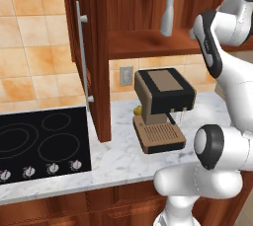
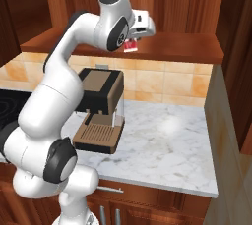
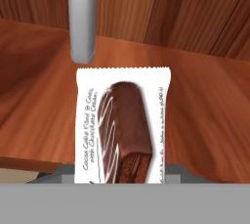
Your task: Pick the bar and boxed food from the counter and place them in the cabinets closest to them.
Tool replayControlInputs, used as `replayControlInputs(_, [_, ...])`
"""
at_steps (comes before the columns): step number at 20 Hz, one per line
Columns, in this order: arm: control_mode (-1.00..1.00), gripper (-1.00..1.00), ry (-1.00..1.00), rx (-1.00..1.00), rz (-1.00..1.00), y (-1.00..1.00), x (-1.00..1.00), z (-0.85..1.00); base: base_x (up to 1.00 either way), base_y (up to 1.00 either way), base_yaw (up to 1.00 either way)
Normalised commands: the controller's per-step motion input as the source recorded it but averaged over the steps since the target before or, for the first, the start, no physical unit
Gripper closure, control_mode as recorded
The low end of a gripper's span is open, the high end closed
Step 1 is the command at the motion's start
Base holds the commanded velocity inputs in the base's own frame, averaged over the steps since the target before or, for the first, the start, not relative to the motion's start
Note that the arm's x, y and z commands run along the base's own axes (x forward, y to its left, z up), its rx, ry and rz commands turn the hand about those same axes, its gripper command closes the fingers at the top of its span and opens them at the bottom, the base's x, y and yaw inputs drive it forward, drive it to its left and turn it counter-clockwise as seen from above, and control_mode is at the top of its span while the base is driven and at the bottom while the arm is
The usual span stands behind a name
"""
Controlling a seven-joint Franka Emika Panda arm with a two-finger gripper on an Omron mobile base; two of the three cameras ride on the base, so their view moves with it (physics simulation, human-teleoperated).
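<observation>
the black cooktop (image 1: 42,141) sat at the marble worktop's (image 2: 167,135) left end, with the open cabinets' (image 1: 94,47) door beside it. a brown espresso machine (image 1: 160,106) stood near the back edge. above it, the gripper (image 2: 132,43) reached over the cabinet shelf (image 2: 182,47), closed on the bar (image 3: 122,125), held just above the shelf's boards.

Lighting: even, bright, rendered, no single visible source. Glare: soft pale highlight on the marble counter (image 2: 170,126); gloss on the cooktop (image 1: 42,141). Shadows: soft, under the coffee machine (image 1: 160,104); cabinet (image 2: 177,3) interior dimmer. Focus: slightly soft throughout, no edge distortion.
</observation>
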Motion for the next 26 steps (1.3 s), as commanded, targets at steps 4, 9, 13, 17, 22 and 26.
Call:
replayControlInputs(4, [-1.00, 1.00, 0.00, 0.00, 0.00, -0.06, 0.36, -0.03, 0.00, 0.00, 0.00])
replayControlInputs(9, [-1.00, 1.00, 0.01, 0.02, 0.00, -0.11, 0.48, 0.00, 0.00, 0.00, 0.00])
replayControlInputs(13, [-1.00, 1.00, 0.02, 0.02, 0.00, -0.13, 0.49, 0.00, 0.00, 0.00, 0.00])
replayControlInputs(17, [-1.00, 1.00, 0.02, 0.02, 0.00, -0.12, 0.46, 0.00, 0.00, 0.00, 0.00])
replayControlInputs(22, [-1.00, 1.00, 0.00, 0.00, 0.00, -0.11, 0.32, -0.06, 0.00, 0.00, 0.00])
replayControlInputs(26, [-1.00, 1.00, 0.00, 0.00, 0.00, -0.12, 0.16, -0.19, 0.00, 0.00, 0.00])
